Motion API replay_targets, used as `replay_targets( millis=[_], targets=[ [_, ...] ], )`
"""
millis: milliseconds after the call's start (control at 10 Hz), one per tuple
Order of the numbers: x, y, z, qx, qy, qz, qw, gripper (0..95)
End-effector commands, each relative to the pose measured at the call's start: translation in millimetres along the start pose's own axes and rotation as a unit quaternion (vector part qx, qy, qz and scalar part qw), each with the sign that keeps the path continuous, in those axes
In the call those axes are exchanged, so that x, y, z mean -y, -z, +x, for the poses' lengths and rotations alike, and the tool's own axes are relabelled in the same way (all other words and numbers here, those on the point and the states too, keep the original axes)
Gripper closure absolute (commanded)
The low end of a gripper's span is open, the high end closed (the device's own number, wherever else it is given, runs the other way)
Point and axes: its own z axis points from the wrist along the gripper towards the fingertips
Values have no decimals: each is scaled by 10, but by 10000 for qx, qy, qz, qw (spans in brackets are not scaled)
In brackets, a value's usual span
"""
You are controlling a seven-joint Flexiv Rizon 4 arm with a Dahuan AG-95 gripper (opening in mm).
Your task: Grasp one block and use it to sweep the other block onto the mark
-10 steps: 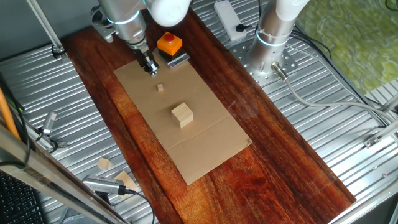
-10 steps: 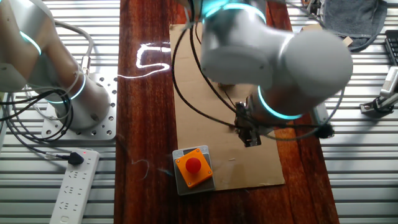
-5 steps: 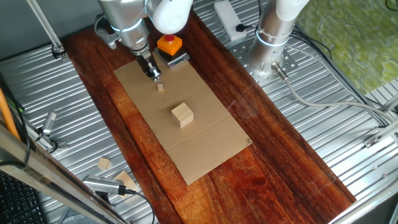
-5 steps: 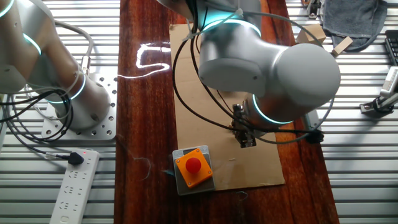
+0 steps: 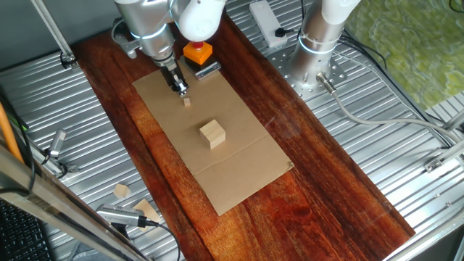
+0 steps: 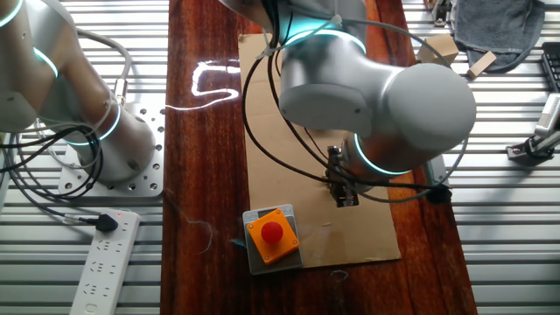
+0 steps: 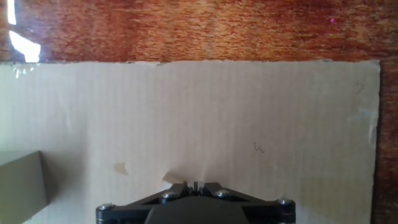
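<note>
The tiny tan wooden block lies on the cardboard sheet. The bigger pale wooden cube stands further along the sheet, near its middle. My gripper hangs just beside the tiny block, on the side away from the cube, with its fingers together and nothing between them. In the hand view the shut gripper is at the bottom edge, a pale tan corner of the tiny block peeks out just beyond it, and the cube is at the left edge. In the other fixed view the arm hides both blocks.
An orange box with a red button stands at the sheet's end behind the gripper, also in the other fixed view. Wooden scraps lie on the metal table off the board. A faint pencil scribble marks the cardboard.
The gripper has come down a little right beside the tiny block, mostly in the first half second. The blocks have not moved.
</note>
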Motion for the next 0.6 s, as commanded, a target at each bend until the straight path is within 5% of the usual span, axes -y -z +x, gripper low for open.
replay_targets(
  millis=[100,600],
  targets=[
    [-2,-11,1,-31,-168,-97,9998,950],
    [-19,-52,21,-54,-339,-200,9992,950]
  ],
)
